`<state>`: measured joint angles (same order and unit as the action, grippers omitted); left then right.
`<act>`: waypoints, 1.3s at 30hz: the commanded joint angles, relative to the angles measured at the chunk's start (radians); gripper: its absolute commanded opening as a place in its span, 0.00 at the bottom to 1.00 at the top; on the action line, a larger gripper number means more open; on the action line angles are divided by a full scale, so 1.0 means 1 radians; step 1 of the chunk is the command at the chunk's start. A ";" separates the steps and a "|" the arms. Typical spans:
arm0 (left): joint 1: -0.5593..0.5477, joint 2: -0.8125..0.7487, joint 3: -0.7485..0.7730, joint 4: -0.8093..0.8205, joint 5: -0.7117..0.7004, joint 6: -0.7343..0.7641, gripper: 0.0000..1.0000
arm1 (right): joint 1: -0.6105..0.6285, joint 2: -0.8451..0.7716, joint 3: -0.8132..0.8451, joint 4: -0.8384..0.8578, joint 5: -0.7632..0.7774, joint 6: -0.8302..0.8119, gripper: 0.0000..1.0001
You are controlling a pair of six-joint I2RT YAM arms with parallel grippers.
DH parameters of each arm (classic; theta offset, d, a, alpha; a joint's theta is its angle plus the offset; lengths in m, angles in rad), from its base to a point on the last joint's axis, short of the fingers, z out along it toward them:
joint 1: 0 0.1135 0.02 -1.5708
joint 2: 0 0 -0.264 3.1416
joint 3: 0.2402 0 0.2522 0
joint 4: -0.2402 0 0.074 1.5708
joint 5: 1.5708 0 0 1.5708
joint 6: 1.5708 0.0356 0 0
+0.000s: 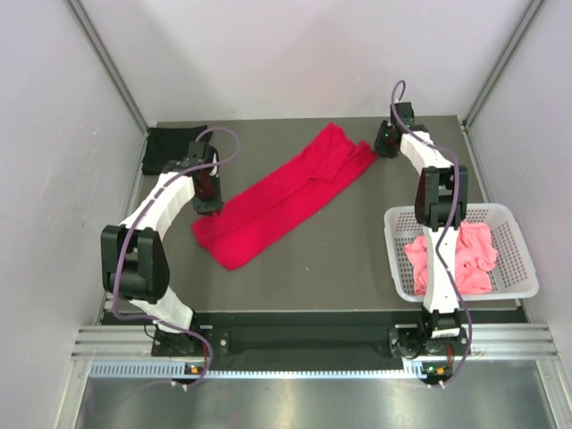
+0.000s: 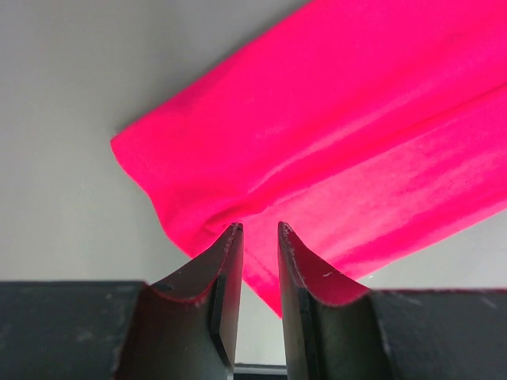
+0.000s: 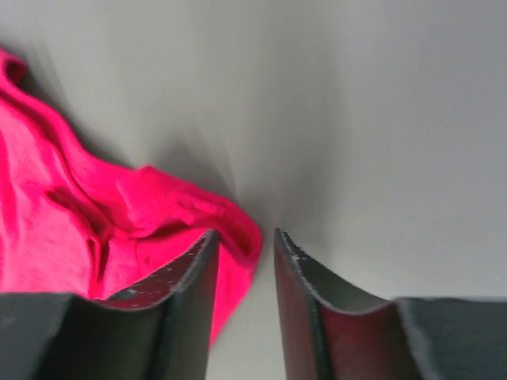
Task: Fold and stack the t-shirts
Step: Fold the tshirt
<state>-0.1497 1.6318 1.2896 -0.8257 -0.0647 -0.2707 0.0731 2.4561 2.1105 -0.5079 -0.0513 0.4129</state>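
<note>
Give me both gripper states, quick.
Left gripper: open only a slit, empty, tips at the edge of the red t-shirt.
Right gripper: open, empty, the shirt's corner beside one finger.

Setting: robot lab test cell. A flat dark grey tabletop (image 1: 340, 268) is boxed in by plain white wall panels (image 1: 286, 54), with bare metal corner struts (image 1: 107, 63) at upper left and upper right. A slotted aluminium mounting rail (image 1: 509, 340) along the bottom of the frame carries two white-and-black robot arms (image 1: 161, 201).
</note>
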 commanded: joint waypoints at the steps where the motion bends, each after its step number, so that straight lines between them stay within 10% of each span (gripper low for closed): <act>1: -0.004 -0.066 -0.042 -0.024 0.015 0.008 0.29 | -0.009 -0.026 0.080 0.016 0.018 -0.013 0.36; 12: -0.002 -0.079 -0.102 0.048 0.114 0.050 0.29 | 0.112 -0.238 -0.112 0.028 -0.053 0.041 0.46; 39: -0.002 -0.072 -0.108 0.051 0.141 0.056 0.29 | 0.102 0.000 0.035 0.166 -0.054 0.107 0.40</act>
<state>-0.1505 1.5681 1.1500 -0.7940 0.0780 -0.2325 0.1852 2.4355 2.0781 -0.3817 -0.1066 0.5270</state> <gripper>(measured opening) 0.293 0.404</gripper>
